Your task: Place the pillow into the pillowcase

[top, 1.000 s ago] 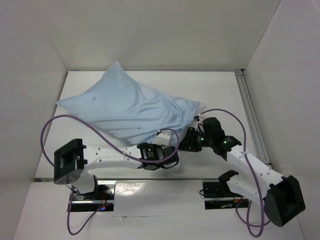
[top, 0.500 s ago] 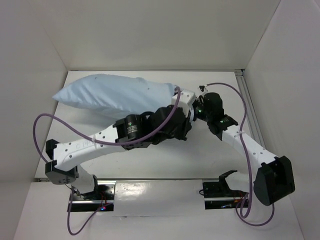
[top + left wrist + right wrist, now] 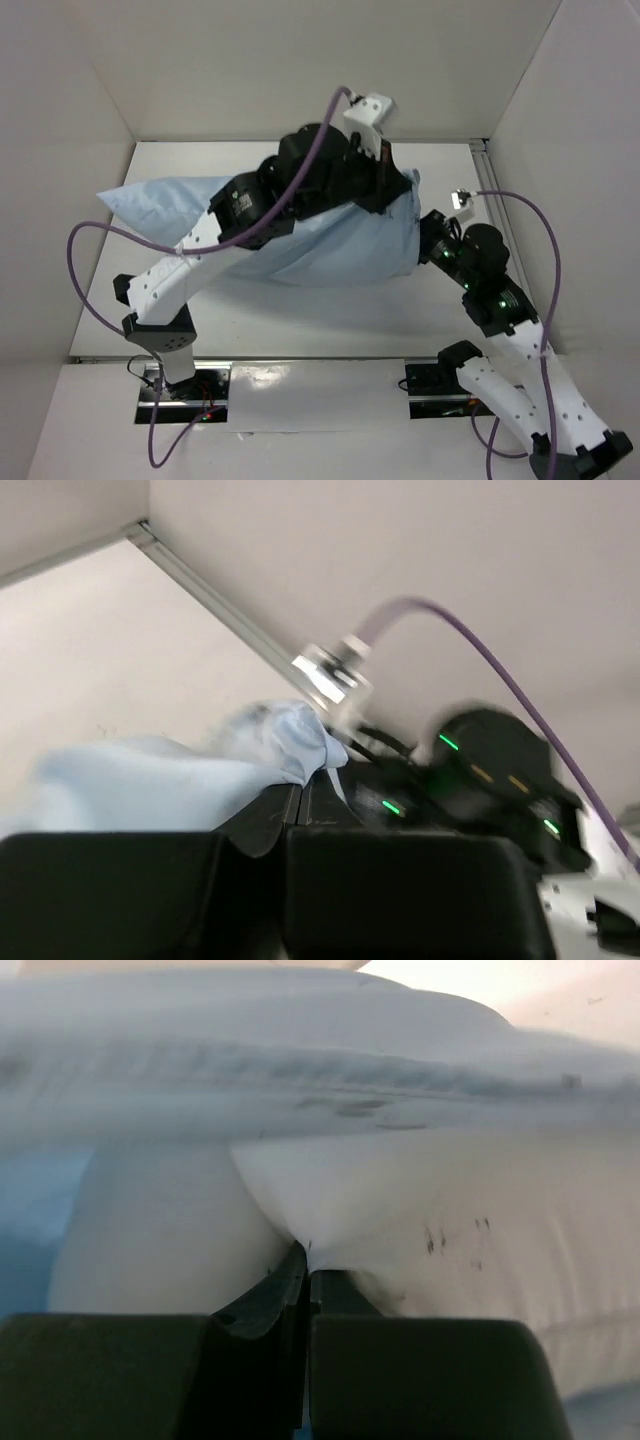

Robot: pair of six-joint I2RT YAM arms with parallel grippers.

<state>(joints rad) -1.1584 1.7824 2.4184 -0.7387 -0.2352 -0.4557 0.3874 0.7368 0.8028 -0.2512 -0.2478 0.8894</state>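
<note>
Up goes the mouth end of the pillowcase [image 3: 320,245]: a second ago it lay low at the right, and now it hangs high from the left claw [image 3: 392,186]. Its far corner trails low at the left over the table [image 3: 300,320]. The middle sags like a filled sack, so the pillow [image 3: 420,1220] seems mostly inside. Its white cloth shows only in the right wrist view, with blue beside it.

The left claw is clamped on a bunched blue hem. The right claw [image 3: 430,240], just beside the mouth's lower right edge, is closed on a pinch of white cloth, probably the pillow's end.

That left grip holds only a small fold, so the stuffed weight could pull it free and drop everything. If the right claw holds the pillow back while the case lifts, the pillow may slide out rather than settle deeper.

Compared with before, the left arm arches high instead of reaching low, and the right arm sits higher too.
</note>
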